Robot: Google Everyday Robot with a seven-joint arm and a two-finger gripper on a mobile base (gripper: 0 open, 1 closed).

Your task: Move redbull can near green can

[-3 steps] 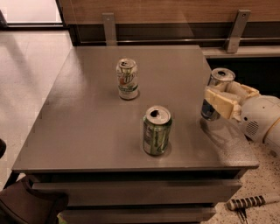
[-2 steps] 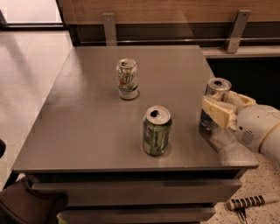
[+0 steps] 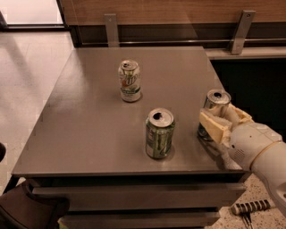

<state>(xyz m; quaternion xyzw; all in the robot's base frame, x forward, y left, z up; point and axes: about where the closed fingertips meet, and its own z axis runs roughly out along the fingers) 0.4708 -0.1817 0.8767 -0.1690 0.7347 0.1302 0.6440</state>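
Change since a second ago: a shift of the tool (image 3: pixel 219 120) and the redbull can (image 3: pixel 216 104) together, toward the front edge of the bench (image 3: pixel 89 134) and slightly left, closer to the green can (image 3: pixel 159 134).
Tool: at the right side of the bench, low over its surface, cream-coloured fingers (image 3: pixel 213 127) clamped on either side of the redbull can's lower half.
Arm: (image 3: pixel 259 150) white and rounded, entering from the lower right corner and reaching left to the tool.
Redbull can: slim and silver, upright, opened top showing above the fingers, lower part mostly hidden by the near finger; standing near the right edge of the bench, just right of the green can, with a clear gap between them.
Green can: olive body with pale patches and an opened silver top, upright near the front middle of the bench, touching nothing.
White can: (image 3: pixel 129 81) green and red logo, upright further back and left, well apart from the other two.
Bench: grey, flat-topped, with stacked ledges below the front edge.
Surroundings: wooden panel (image 3: pixel 178 11) behind the bench with two metal brackets (image 3: pixel 111 29); pale floor at left; ribbed handle (image 3: pixel 250 207) lying on the speckled floor at lower right.
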